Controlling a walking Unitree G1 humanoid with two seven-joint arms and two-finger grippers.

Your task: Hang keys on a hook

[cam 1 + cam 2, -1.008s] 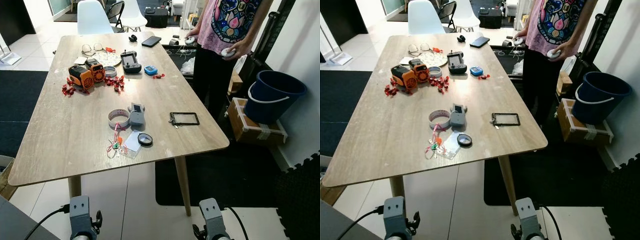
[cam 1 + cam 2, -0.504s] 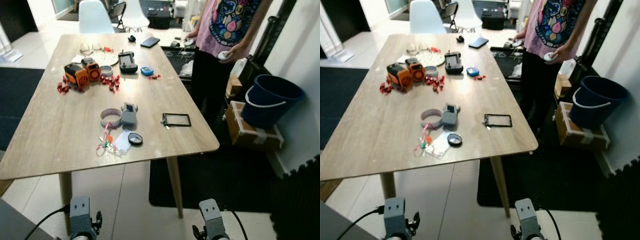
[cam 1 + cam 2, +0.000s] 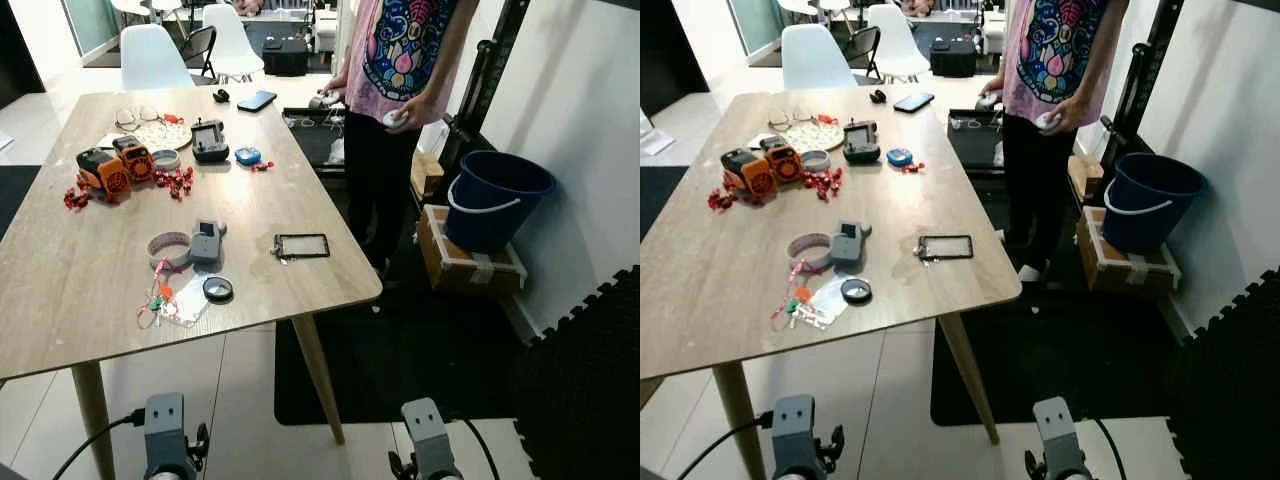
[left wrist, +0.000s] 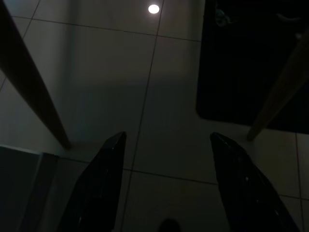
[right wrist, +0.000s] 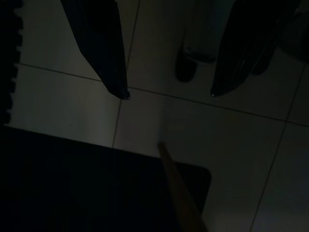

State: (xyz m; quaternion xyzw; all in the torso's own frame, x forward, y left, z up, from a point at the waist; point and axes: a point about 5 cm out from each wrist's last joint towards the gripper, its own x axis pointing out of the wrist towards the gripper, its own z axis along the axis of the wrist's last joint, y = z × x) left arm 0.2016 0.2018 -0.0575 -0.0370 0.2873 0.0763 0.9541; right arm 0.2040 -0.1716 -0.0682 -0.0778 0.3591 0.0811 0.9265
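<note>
Both arms hang idle with left claw [image 4: 164, 183] and right claw [image 5: 166, 94] spread wide, so approach the keys [image 3: 160, 300] at the table's [image 3: 60, 290] seven o'clock edge squarely before reaching.

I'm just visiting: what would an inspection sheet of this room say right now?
Surface: wooden table, cluttered.
Job's things: keys near the table's front edge; hook: nothing seen.
Clutter: tape roll, grey device, round lens, black frame, orange toys, phone.
Grippers: left gripper and right gripper open, hanging over the floor.
Cables: one by the left arm.
Surroundings: a person, blue bucket, cardboard box, white chairs.
</note>
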